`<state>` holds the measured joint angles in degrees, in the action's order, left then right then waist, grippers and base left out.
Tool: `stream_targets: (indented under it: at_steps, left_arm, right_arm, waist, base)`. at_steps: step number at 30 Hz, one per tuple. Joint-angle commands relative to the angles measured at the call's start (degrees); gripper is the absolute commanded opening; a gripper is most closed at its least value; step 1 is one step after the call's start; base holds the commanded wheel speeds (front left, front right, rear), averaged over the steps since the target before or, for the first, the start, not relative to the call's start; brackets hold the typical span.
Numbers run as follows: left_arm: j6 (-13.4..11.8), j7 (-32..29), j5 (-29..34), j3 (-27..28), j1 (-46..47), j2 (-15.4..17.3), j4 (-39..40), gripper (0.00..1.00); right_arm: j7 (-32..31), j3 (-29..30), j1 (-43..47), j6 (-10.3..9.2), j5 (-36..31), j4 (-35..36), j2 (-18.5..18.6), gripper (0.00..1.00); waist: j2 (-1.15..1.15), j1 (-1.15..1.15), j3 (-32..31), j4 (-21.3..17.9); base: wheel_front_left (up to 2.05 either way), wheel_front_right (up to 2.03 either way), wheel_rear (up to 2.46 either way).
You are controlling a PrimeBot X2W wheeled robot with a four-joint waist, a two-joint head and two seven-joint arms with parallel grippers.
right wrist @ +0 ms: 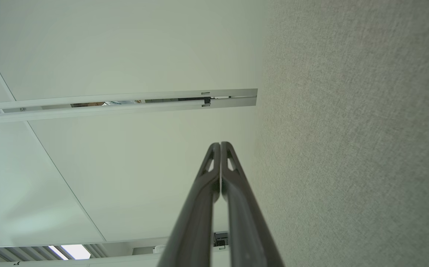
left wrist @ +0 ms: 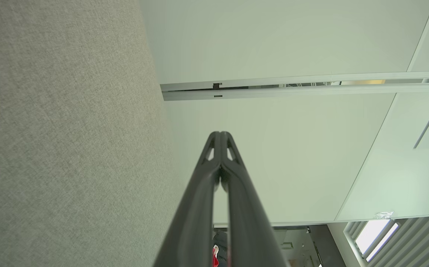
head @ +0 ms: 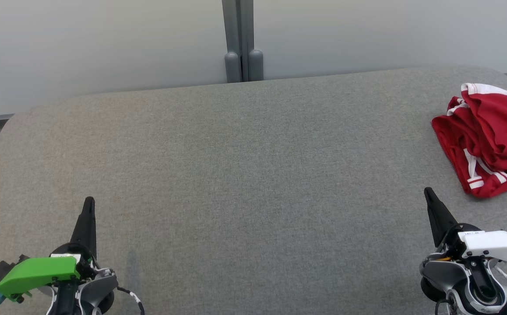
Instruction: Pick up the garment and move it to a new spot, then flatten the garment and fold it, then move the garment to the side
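The garment [head: 487, 135], red with white stripes and a white band, lies folded in a bundle at the far right of the grey fabric surface [head: 244, 175], partly cut by the head view's right edge. My right gripper [head: 429, 193] is shut and empty at the lower right, its tip a short way below and left of the garment. At the lower left my left gripper [head: 89, 201] is shut and empty, far from the garment. In the left wrist view its fingertips [left wrist: 220, 134] touch; the right wrist view shows my right gripper [right wrist: 220, 144] closed the same way.
A pale wall with a grey vertical post [head: 243, 41] runs behind the surface's far edge. The surface's rounded corners drop off at the far left and far right. Both wrist views look along the grey fabric towards white wall panels.
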<state>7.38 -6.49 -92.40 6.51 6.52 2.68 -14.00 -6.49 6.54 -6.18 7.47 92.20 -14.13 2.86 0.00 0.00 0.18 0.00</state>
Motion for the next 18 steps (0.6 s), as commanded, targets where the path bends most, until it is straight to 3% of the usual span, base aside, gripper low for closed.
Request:
stream_targets:
  at_steps: [1,18]
  left_arm:
    - [0.2,-0.3,0.0,0.1,-0.6,0.4,0.1,0.00]
    - [0.2,-0.3,0.0,0.1,-0.6,0.4,0.1,0.00]
  right_arm:
    - [-0.2,0.1,0.0,0.04,0.4,0.3,0.0,0.00]
    - [-0.2,0.1,0.0,0.04,0.4,0.3,0.0,0.00]
  waist:
    - [0.00,0.00,0.0,0.0]
    - [0.00,0.00,0.0,0.0]
  base:
    - [0.00,0.00,0.00]
    - [0.00,0.00,0.00]
